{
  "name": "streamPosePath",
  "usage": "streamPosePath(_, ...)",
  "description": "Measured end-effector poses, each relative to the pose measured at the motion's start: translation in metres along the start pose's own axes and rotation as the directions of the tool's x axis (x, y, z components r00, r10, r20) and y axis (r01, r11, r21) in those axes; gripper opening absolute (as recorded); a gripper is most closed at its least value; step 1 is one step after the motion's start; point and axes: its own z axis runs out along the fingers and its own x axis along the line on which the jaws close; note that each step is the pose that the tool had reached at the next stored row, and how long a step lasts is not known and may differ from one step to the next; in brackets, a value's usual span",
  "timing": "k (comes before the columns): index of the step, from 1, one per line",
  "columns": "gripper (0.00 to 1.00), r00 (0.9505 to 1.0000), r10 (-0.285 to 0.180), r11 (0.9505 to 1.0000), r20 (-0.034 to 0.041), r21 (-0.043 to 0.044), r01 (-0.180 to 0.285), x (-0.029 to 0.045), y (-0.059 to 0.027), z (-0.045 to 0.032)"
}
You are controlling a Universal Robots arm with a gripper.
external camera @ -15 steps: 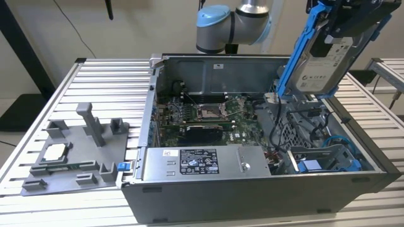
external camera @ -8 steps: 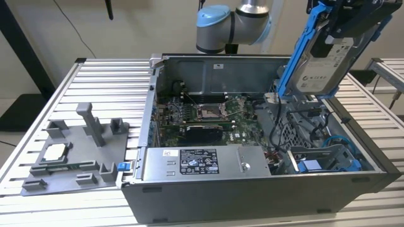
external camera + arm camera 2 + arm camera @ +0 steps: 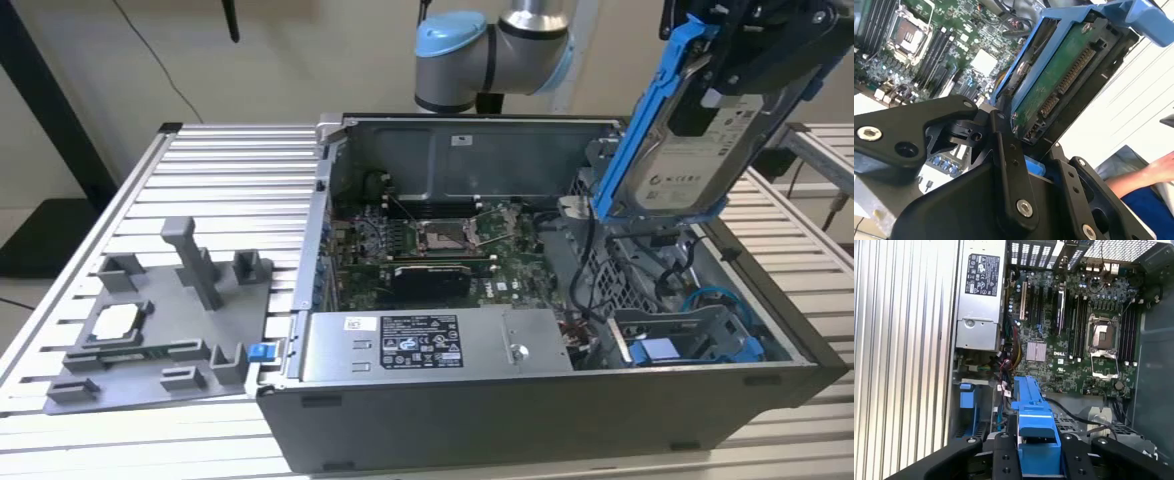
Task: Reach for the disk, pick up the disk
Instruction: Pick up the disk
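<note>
Disk first: it hangs in the air above the open computer case, at the exterior view's right, tilted nearly on end with its white label facing the camera and its blue frame running up one long edge. It touches nothing of the case; the drive cage with its other blue bracket sits well below it.

At the disk's upper end is the hand, closed on it. In the second wrist view the black fingers are pressed against the blue frame, with the drive's green circuit side and connector turned toward the lens. In the first wrist view the frame's blue edge stands between the two dark fingers, clamped from both sides.

As for progress, I judge both steps of the task done as far as the pictures can show: the reach is over and the disk is lifted clear of the case (no cable seems to trail from its connector, though I cannot be certain). Nothing of the pick-up looks left to do.

Beside the case, on the slatted counter, a grey fixture tray holds a small silver chip, untouched. A person's arm shows in the second wrist view.
</note>
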Motion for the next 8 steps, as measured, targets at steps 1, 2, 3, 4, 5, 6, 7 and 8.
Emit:
streamPosePath(1,0.00,1.0000,0.000,1.0000,0.0001,-0.0001,0.000,0.0029,0.0002,0.0001)
streamPosePath(2,0.00,1.0000,0.000,1.0000,0.0001,-0.0002,0.000,0.0058,0.0003,0.0002)
streamPosePath(3,0.00,1.0000,0.000,1.0000,0.0000,-0.0005,0.000,0.0088,0.0004,0.0002)
streamPosePath(4,0.00,1.0000,0.000,1.0000,0.0001,-0.0006,0.000,0.0117,0.0006,0.0003)
streamPosePath(5,0.00,1.0000,0.000,1.0000,0.0001,-0.0009,0.000,0.0144,0.0007,0.0003)
streamPosePath(6,0.00,1.0000,0.000,1.0000,0.0001,-0.0011,0.000,0.0169,0.0008,0.0003)
streamPosePath(7,0.00,1.0000,0.000,1.0000,0.0001,-0.0013,0.000,0.0195,0.0009,0.0004)
streamPosePath(8,0.00,1.0000,0.000,1.0000,0.0002,-0.0015,0.000,0.0218,0.0011,0.0005)
